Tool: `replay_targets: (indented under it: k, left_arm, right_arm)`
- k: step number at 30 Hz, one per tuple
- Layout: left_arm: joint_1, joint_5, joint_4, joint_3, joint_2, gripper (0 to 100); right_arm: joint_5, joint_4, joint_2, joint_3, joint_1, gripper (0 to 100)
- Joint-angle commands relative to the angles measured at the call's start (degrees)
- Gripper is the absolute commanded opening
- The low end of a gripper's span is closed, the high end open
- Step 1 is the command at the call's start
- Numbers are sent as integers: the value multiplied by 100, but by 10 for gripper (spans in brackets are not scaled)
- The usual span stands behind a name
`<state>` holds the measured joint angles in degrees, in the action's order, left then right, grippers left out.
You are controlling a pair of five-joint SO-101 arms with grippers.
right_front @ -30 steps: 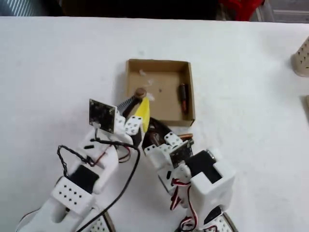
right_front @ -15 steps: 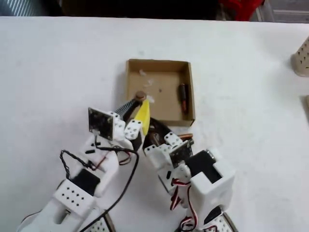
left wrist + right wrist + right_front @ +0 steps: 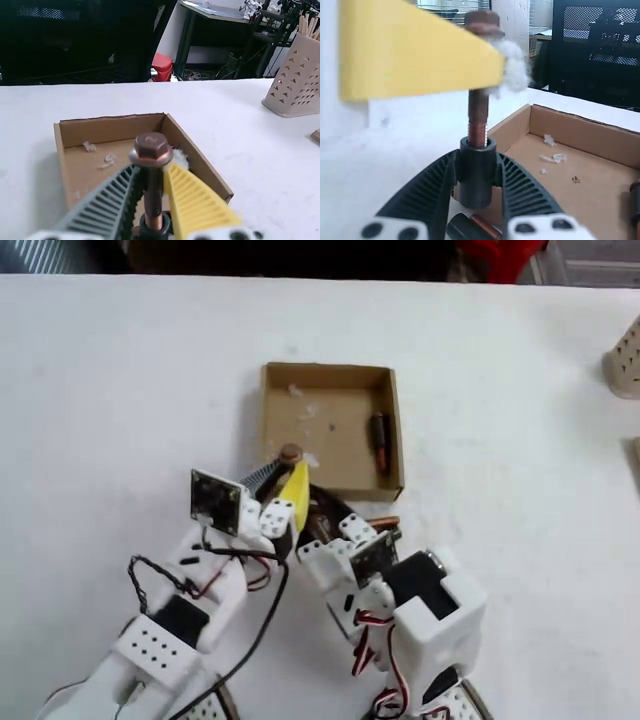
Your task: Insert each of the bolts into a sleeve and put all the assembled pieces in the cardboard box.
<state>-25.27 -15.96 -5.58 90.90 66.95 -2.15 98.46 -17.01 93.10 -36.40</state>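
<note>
My left gripper (image 3: 284,464), with one grey and one yellow finger, is shut on a copper bolt (image 3: 151,172) just over the near wall of the cardboard box (image 3: 296,376). The hex head of the bolt (image 3: 290,453) points up. My right gripper (image 3: 476,165) is shut on a black sleeve (image 3: 475,175) directly beneath, and the bolt's threaded shaft (image 3: 478,120) stands in the sleeve's mouth. In the high view the right gripper (image 3: 316,524) sits close against the left one. One assembled piece (image 3: 379,441) lies in the box along its right wall.
A loose bolt and a loose sleeve lie on the table just outside the box's near wall, beside the right gripper. A pale perforated holder (image 3: 624,361) stands at the far right. White scraps (image 3: 303,405) lie on the box floor.
The left gripper has dipped slightly with the bolt. The right arm has kept still.
</note>
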Motion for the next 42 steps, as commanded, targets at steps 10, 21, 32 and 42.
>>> replay_targets:
  k: [10, 21, 32, 42]
  left_arm:
    - [-57, -62, -141, 492, 127, 23]
    - [-48, -62, 747, 571, 154, 27]
    - [-66, -97, 1292, 563, 154, 426]
    - [40, -97, 1327, 571, 154, 428]
  right_arm:
    - [62, 66, 40, 18, 31, 16]
    - [62, 92, 66, 26, 136, 16]
    - [62, 92, 66, 26, 154, 16]
    - [62, 92, 66, 26, 154, 16]
